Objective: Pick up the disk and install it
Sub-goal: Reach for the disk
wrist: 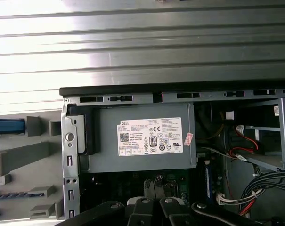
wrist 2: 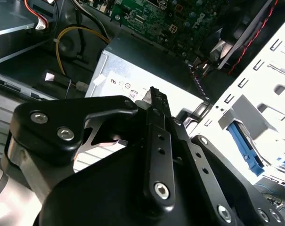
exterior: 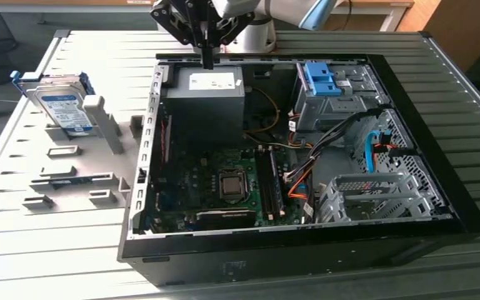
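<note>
The disk, a silver-grey drive with a blue-and-white label and blue rails, stands upright in a grey rack on the exterior view's left, outside the computer case. My gripper hangs over the back edge of the open case, just above the grey power-supply box, well to the right of the disk. Its fingers are shut together with nothing between them. In both wrist views the black fingers point at the power-supply box.
Inside the case lie the motherboard, bundled cables, a blue plastic bracket on a drive bay at the back right, and a metal drive cage at the front right. All of it rests on a ribbed metal table.
</note>
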`<state>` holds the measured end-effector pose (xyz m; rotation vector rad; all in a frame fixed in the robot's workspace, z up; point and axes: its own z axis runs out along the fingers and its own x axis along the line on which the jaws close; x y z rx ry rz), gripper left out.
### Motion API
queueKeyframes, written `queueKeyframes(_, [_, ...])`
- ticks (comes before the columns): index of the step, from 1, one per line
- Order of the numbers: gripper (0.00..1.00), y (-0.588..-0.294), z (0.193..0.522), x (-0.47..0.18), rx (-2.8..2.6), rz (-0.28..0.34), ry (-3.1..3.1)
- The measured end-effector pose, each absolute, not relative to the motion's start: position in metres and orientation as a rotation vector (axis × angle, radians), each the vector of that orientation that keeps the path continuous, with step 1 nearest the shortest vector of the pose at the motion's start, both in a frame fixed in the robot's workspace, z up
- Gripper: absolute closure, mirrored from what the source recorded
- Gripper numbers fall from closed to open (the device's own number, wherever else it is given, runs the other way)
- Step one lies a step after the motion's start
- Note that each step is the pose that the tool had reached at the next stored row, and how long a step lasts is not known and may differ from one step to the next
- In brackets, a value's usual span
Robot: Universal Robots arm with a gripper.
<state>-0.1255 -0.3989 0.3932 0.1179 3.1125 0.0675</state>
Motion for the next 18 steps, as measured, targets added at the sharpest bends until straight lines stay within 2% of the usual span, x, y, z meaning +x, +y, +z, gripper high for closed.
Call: queueKeyframes(18, [0.89, -0.3989, 0.3931, -0.1311, 0.118, 0.068, 3.112])
